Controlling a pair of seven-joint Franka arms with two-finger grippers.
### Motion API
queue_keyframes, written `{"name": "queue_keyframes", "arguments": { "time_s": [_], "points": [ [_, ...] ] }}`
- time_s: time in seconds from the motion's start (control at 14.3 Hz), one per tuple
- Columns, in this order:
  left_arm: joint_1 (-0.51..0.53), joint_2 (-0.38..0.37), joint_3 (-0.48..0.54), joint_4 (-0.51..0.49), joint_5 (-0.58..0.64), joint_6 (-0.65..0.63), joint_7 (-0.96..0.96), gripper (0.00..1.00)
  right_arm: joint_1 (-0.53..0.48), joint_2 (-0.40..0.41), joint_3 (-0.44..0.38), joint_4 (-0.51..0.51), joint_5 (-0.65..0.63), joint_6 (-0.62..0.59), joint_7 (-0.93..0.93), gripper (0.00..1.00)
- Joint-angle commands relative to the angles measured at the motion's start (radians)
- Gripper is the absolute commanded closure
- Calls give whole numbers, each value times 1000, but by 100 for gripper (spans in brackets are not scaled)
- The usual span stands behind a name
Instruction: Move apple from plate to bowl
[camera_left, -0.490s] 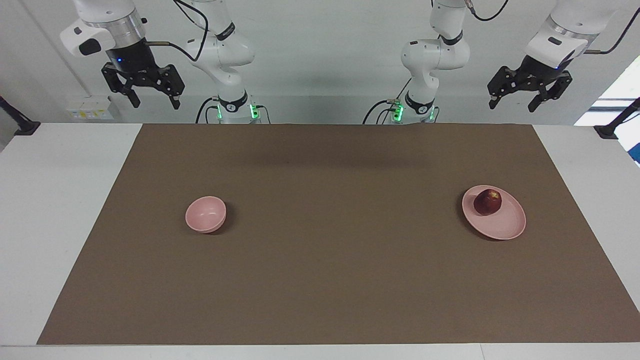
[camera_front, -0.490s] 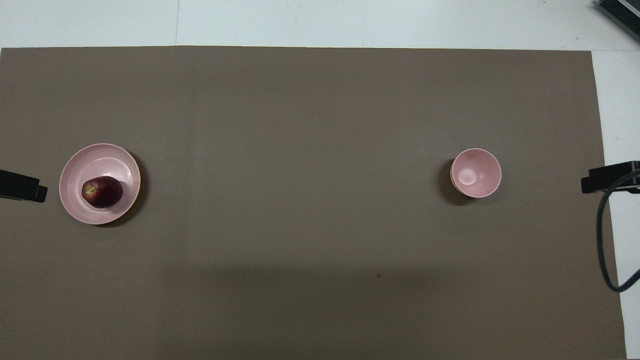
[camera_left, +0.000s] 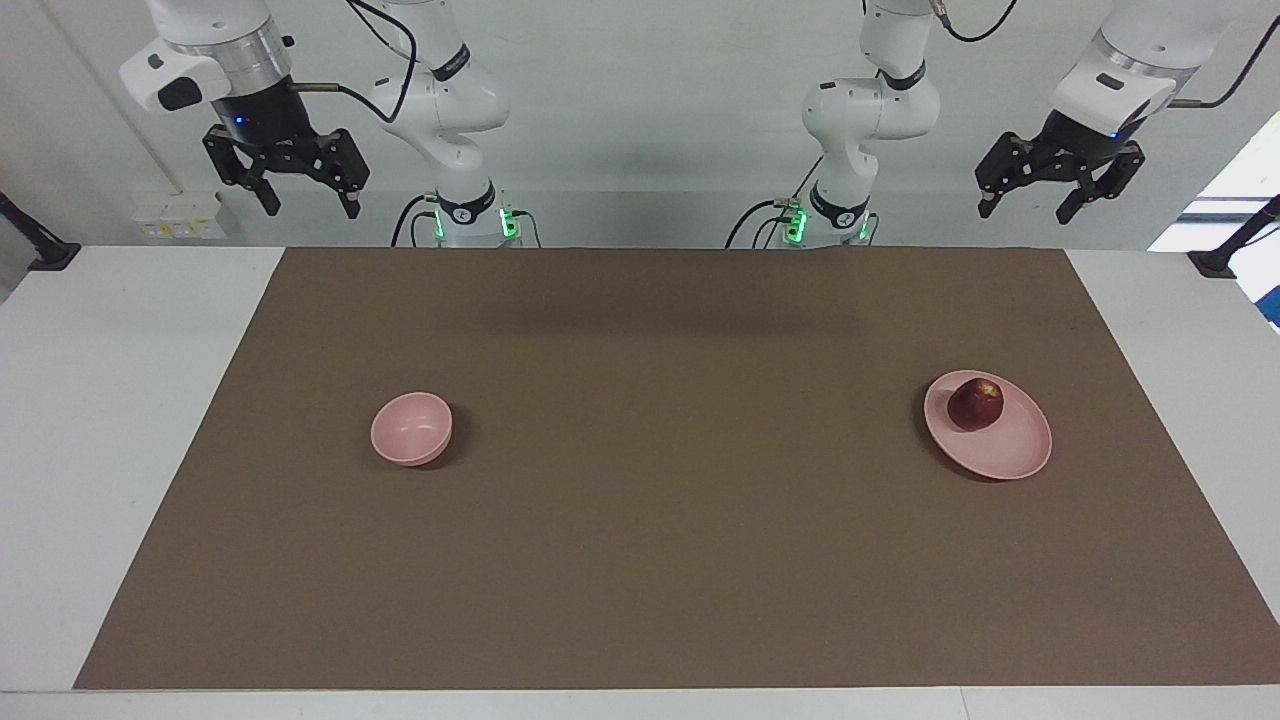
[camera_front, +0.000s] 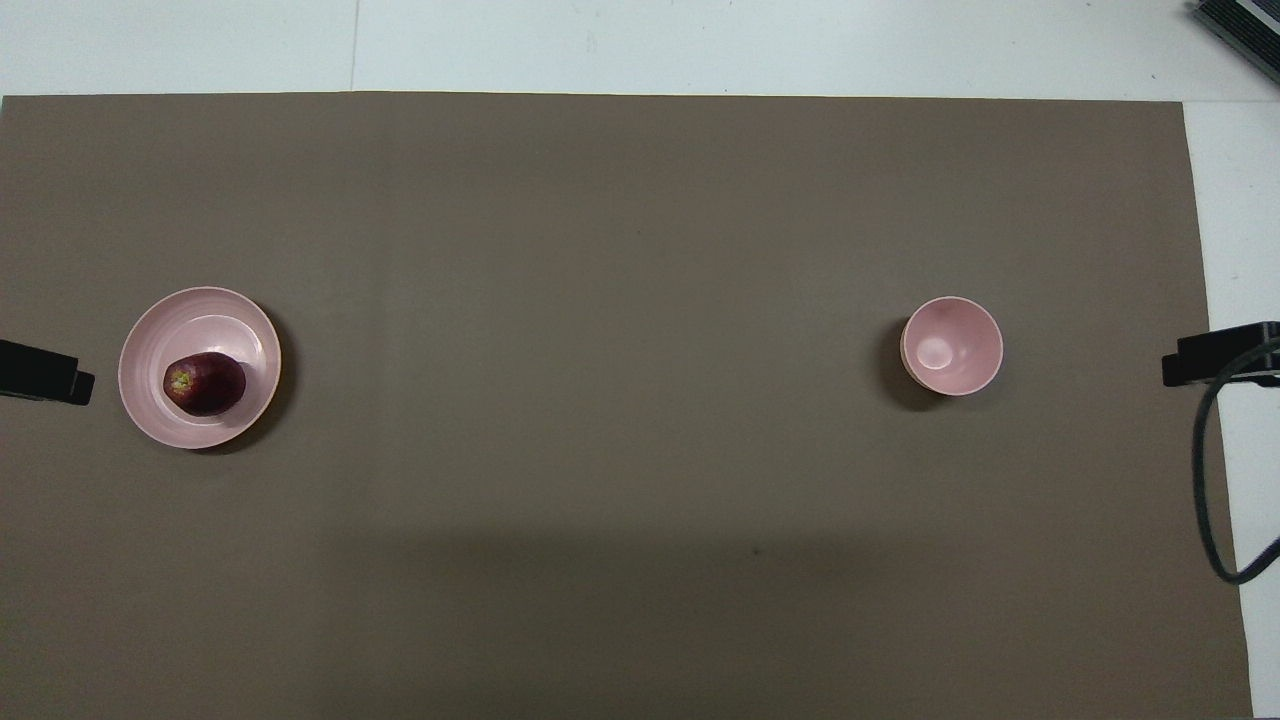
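Note:
A dark red apple lies on the pale pink plate toward the left arm's end of the table. The small pink bowl stands with nothing in it toward the right arm's end. My left gripper hangs open high above the table's edge at the robots' end, well apart from the plate. My right gripper hangs open, high at its own end, holding nothing. My right gripper shows at the edge of the overhead view.
A brown mat covers most of the white table. Black clamp mounts sit at the table's two ends.

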Motion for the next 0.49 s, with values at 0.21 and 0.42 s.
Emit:
{"name": "queue_keyframes", "arguments": {
  "time_s": [0.21, 0.42],
  "points": [
    [6, -25, -4, -32, 13, 7, -4, 0, -4, -14, 5, -16, 13, 12, -28, 0],
    [6, -25, -4, -32, 14, 9, 1, 0, -2, -14, 6, -16, 13, 10, -26, 0]
  ]
}}
